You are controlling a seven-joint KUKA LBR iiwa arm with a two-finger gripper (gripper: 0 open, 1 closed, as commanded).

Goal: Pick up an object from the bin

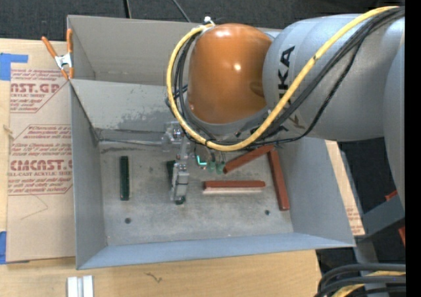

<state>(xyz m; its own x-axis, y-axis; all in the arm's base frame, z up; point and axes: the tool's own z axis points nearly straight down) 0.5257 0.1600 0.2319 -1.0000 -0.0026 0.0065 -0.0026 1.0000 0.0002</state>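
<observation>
The gripper [179, 190] hangs low near the middle of the bin [92, 137], under the arm's orange cover; whether it is spread or pressed together cannot be told. Nothing shows in its grasp. Just beside it at 3 o'clock lies a flat pale-red stick [233, 186], with two darker red-brown sticks [279, 187] beyond. Well apart at 9 o'clock lies a dark green bar [123, 178].

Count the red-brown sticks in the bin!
3: a level stick mid-floor, a slanted stick above it, an upright stick at right. The arm may hide more.
</observation>
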